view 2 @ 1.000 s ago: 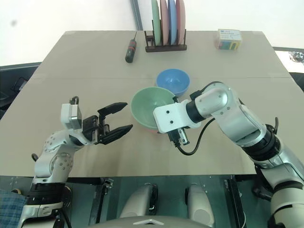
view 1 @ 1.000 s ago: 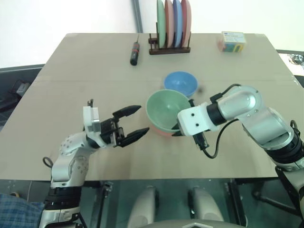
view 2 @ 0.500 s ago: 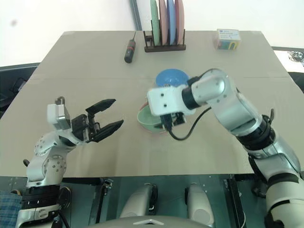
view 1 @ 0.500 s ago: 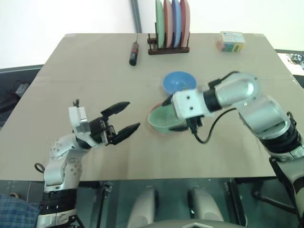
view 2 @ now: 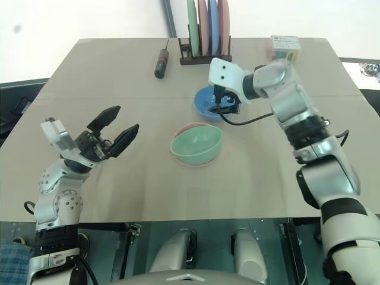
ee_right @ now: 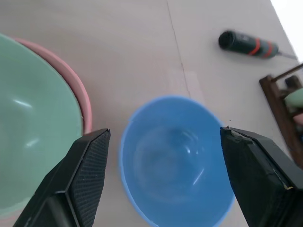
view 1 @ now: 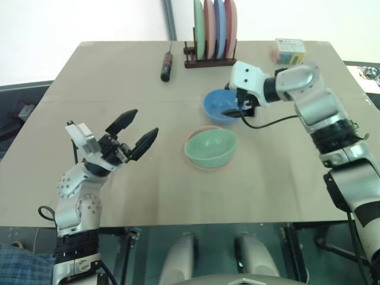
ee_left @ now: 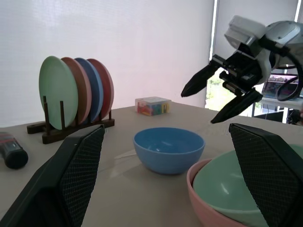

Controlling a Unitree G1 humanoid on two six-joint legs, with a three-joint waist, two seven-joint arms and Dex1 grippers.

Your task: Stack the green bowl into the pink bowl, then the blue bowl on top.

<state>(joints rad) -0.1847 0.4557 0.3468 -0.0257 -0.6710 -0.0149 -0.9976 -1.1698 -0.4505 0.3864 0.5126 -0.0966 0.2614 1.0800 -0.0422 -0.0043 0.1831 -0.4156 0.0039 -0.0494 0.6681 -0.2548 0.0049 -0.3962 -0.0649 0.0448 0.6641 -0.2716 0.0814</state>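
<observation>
Nearest, the left hand [view 1: 132, 130] hangs above the desk [view 1: 119, 196] on the robot's left side, tilted upward, its two black fingers spread wide with nothing between them. It is well apart from the bowls.

Further in, near the middle of the desk, the green bowl [view 1: 211, 147] sits nested in the pink bowl [view 1: 196, 163]; only a thin pink rim shows around and under the green one. Both stand upright. In the left wrist view the pink wall [ee_left: 208, 198] shows below the green bowl's side.

Just beyond the pair, and a little to the right, the blue bowl [view 1: 218, 107] stands upright on the desk, by itself, close to the stack but apart from it. The right hand [view 1: 233, 109] is over this bowl, pointing down and toward the left, fingers spread; one fingertip [view 1: 228, 112] shows over the bowl's inside. The right wrist view looks straight down into the blue bowl [ee_right: 175, 161], which lies between the two open fingers. Whether a finger touches the rim cannot be told.

At the far edge lie a screwdriver [view 1: 168, 64] with a black and red handle, a wooden rack [view 1: 211, 59] holding four upright plates [view 1: 215, 28] in green, pink, blue and pink, and, toward the right corner, a small clear box [view 1: 289, 51] of coloured pieces.
</observation>
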